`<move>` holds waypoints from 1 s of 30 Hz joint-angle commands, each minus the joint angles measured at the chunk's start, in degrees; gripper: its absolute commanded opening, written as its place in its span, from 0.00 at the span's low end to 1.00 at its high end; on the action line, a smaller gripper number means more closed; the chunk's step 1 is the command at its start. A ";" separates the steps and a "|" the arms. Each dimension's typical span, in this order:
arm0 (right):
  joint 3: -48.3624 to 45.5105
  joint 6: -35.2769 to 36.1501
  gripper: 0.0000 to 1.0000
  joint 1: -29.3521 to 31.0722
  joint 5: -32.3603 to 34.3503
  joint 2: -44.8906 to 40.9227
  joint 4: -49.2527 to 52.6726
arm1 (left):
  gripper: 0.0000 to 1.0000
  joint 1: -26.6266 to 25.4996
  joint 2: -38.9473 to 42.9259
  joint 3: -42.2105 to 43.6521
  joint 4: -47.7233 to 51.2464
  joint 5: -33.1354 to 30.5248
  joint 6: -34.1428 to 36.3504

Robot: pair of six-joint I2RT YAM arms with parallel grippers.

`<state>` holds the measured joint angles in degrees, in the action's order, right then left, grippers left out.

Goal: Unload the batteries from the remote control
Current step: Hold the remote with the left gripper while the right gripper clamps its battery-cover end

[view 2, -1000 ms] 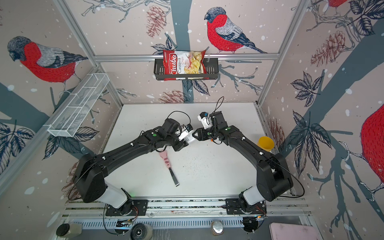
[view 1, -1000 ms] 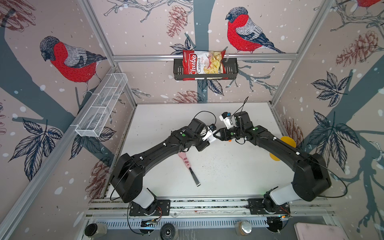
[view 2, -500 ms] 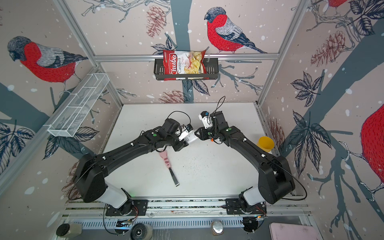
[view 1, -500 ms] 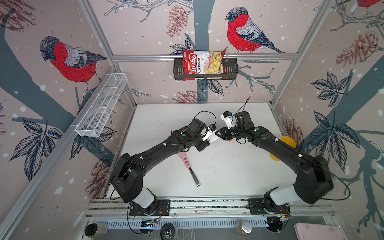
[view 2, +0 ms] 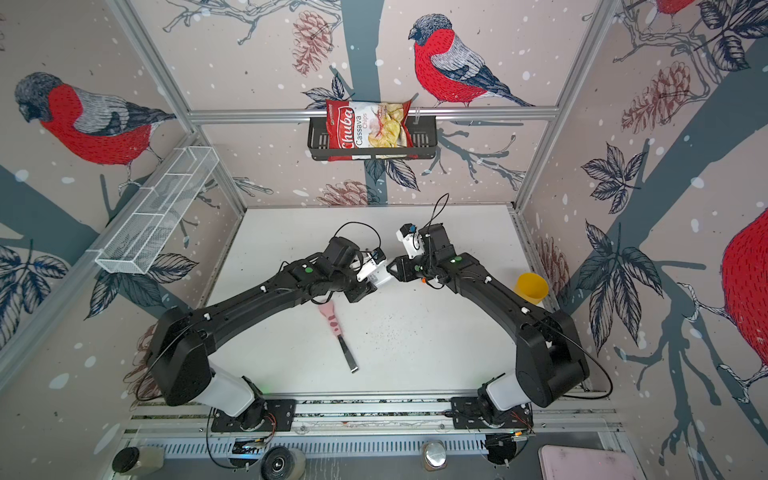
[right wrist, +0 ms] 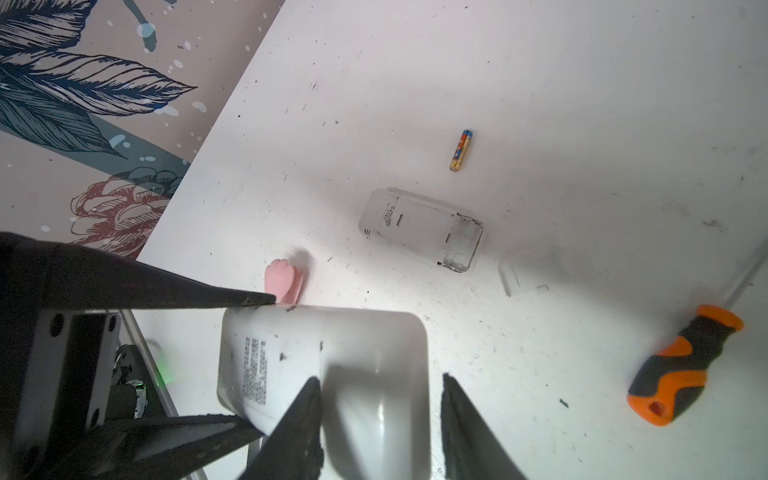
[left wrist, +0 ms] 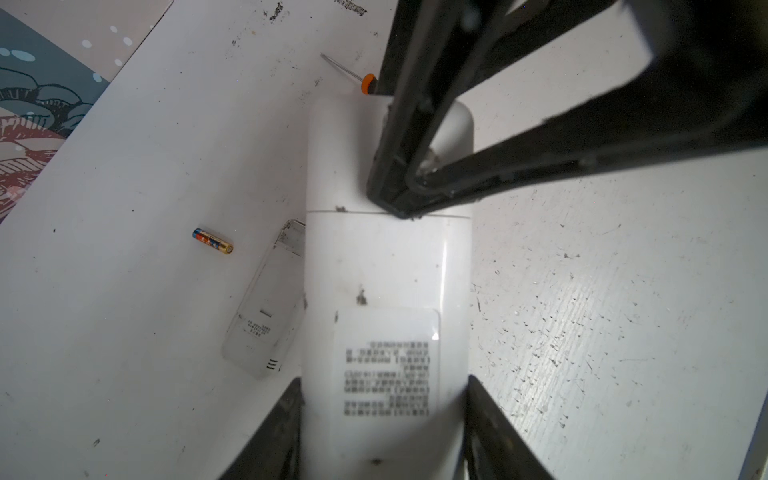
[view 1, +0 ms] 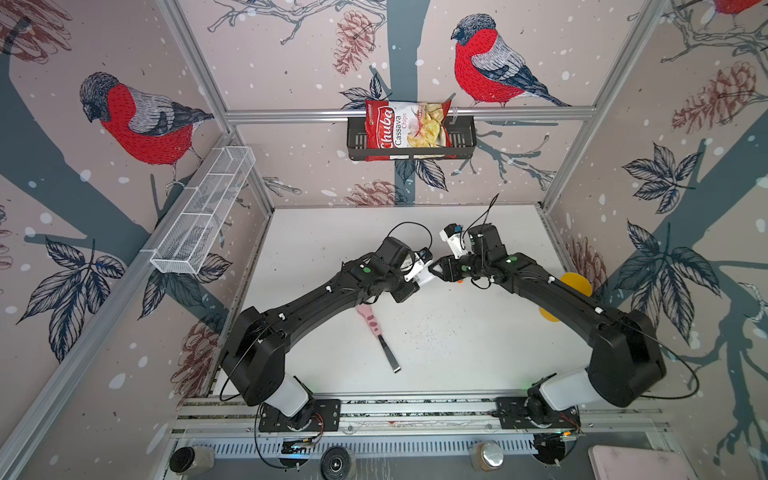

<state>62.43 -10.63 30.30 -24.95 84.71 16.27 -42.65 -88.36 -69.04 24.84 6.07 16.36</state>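
On the white counter (view 1: 457, 332), one loose battery (right wrist: 460, 150) lies near a small open-backed remote (right wrist: 419, 228). The left hand (left wrist: 382, 384) clamps the larger white remote (left wrist: 386, 270) by its sides. The right hand (right wrist: 380, 376), jaws partly apart, straddles that remote's end; I cannot tell whether it grips. A screwdriver (right wrist: 685, 365) lies well apart.

Likely a robotics lab cell: aluminium frame (view 1: 291, 114), bird-print walls (view 1: 291, 62), two arms (view 1: 316, 299) bolted to a rail (view 1: 415, 409).
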 commanded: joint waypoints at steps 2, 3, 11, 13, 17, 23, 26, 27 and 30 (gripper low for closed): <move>0.18 0.09 0.41 0.09 -0.19 0.62 -0.85 | 0.34 0.03 0.37 -0.49 -1.73 0.79 -0.54; 0.22 0.09 0.40 0.02 -0.12 0.64 -0.81 | 0.33 0.12 0.36 -0.49 -1.72 0.79 -0.54; 0.27 0.17 0.42 -0.01 -0.62 0.98 -1.13 | 0.33 0.19 0.20 -0.41 -1.81 0.53 -0.49; 0.19 0.19 0.54 -0.07 -1.06 0.98 -1.16 | 0.33 0.20 0.20 -0.40 -1.78 0.51 -0.52; -0.03 0.17 0.55 -0.04 -1.74 0.99 -1.50 | 0.33 0.29 0.03 -0.49 -1.79 0.52 -0.50; -0.03 0.37 0.41 -0.06 -0.89 1.21 -1.42 | 0.33 0.43 -0.04 -0.49 -1.89 0.62 -0.57; 0.08 0.36 0.36 -0.07 -0.47 1.07 -1.33 | 0.32 0.38 -0.06 -0.58 -1.83 0.67 -0.62; 0.14 0.36 0.36 -0.16 -0.13 0.98 -1.25 | 0.32 0.47 -0.06 -0.50 -1.88 0.65 -0.63; 0.10 0.37 0.34 -0.24 0.58 0.68 -1.20 | 0.32 0.42 -0.15 -0.49 -1.89 0.66 -0.63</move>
<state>62.46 -10.66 30.02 -26.00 85.78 15.03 -42.33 -88.58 -69.04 25.67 6.02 16.32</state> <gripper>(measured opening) 0.342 0.543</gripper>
